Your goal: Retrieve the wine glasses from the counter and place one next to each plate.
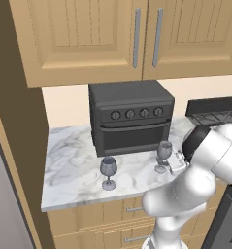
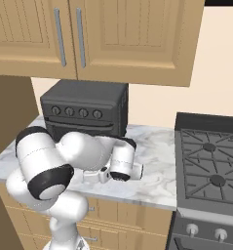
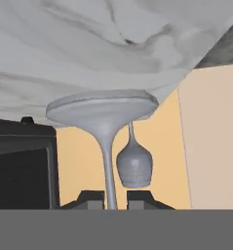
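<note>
Two greyish-purple wine glasses stand upright on the marble counter (image 1: 74, 165) in front of a dark toaster oven. My gripper (image 1: 172, 163) is shut on the thin stem of the right wine glass (image 1: 163, 151). The left wine glass (image 1: 108, 170) stands free, nearer the counter's front edge. The hand view is rolled upside down. There the held glass's stem (image 3: 108, 166) runs between my gripper's (image 3: 109, 200) two dark tips, and its foot (image 3: 102, 107) rests against the counter (image 3: 88, 49). The other glass (image 3: 134, 168) shows behind it. The plates are out of view.
The dark toaster oven (image 1: 131, 116) stands at the back of the counter, close behind both glasses. Wooden wall cabinets (image 1: 112, 39) hang above. A black stove (image 2: 210, 161) adjoins the counter on the right, and a brown wall panel (image 1: 15, 146) bounds it on the left.
</note>
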You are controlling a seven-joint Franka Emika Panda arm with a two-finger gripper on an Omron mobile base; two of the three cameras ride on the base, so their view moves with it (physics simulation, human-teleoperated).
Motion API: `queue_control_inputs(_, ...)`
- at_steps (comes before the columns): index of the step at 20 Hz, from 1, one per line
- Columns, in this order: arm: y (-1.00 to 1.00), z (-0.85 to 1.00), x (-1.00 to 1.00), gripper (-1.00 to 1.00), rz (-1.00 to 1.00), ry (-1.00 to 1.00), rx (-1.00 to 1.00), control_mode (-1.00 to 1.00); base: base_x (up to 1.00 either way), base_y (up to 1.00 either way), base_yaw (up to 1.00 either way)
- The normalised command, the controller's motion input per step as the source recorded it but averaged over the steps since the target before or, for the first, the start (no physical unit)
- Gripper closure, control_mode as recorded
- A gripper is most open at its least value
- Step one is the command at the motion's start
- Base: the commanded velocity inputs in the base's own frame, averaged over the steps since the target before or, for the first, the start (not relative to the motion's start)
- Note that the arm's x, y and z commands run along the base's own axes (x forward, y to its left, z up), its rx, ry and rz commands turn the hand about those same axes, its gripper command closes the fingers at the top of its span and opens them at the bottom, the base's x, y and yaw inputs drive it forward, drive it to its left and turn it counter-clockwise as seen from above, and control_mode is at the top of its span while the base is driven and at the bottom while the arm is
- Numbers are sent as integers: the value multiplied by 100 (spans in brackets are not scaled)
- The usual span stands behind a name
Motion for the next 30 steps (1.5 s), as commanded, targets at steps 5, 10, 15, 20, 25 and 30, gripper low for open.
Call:
queue_control_inputs(5, 0, 95, -21, 100, -8, 0, -3, -100, 0, 0, 0)
queue_control_inputs(10, 12, 97, -25, 100, -6, 0, -8, -100, 0, 0, 0)
queue_control_inputs(15, 8, 76, -52, 100, -3, -2, -11, -100, 0, 0, 0)
queue_control_inputs(20, 0, 38, -53, 100, 0, -5, -2, -100, 0, 0, 0)
queue_control_inputs(25, 0, 22, -42, 100, 0, -4, 1, -100, 0, 0, 0)
queue_control_inputs(30, 1, 41, -7, 100, -1, -1, 1, -100, 0, 0, 0)
